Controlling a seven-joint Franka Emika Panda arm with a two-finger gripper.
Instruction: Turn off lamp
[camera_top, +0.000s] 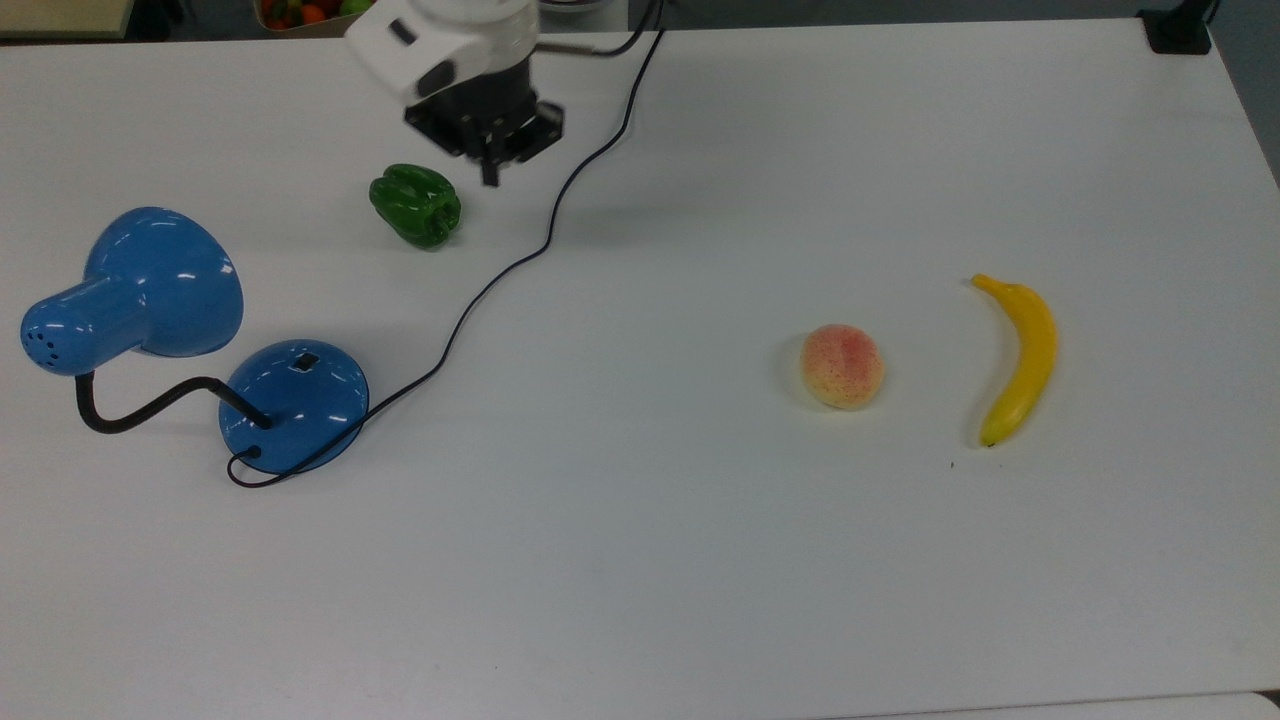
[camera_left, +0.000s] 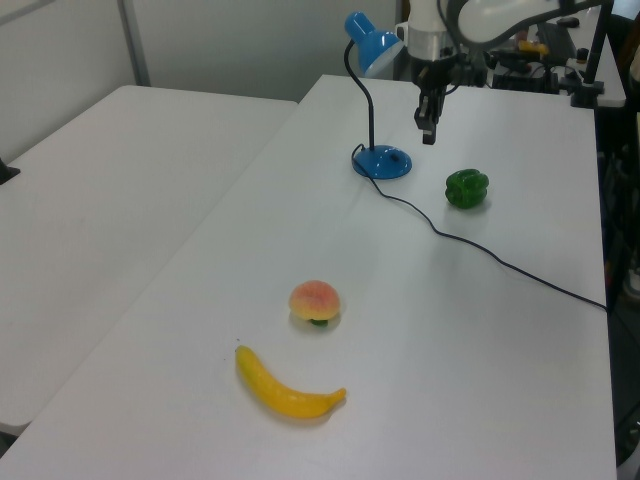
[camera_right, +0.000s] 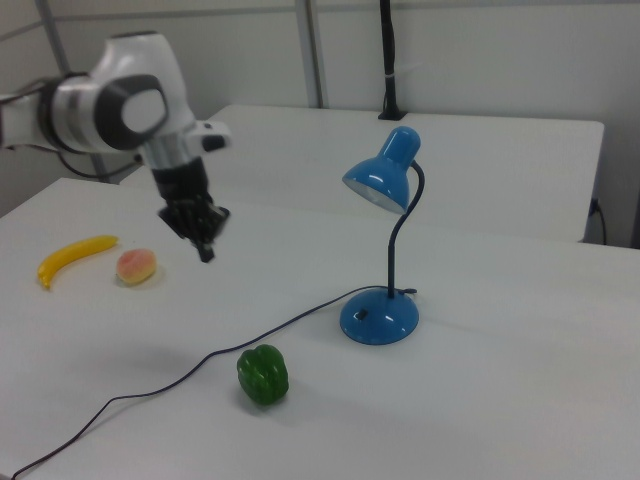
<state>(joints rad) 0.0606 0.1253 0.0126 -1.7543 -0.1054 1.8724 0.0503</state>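
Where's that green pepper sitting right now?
In the top view the pepper lies on the table's upper left, between the lamp below-left and the hand above-right, touching neither. The lamp's cord runs past on the top view's right.

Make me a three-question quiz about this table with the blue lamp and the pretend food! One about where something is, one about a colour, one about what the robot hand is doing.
1. In the top view, what lies closest to the yellow banana?
A. glossy blue desk lamp
B. pink-orange round peach
C. shiny green bell pepper

2. What colour is the lamp's cord?
A. black
B. red
C. white

3. The black two-finger gripper is
A. pressing the lamp's base
B. holding the pepper
C. raised above the white table, holding nothing

Answers: 1 B, the peach sits beside the banana. 2 A, a black cord runs from the base. 3 C, the right view shows it in the air.
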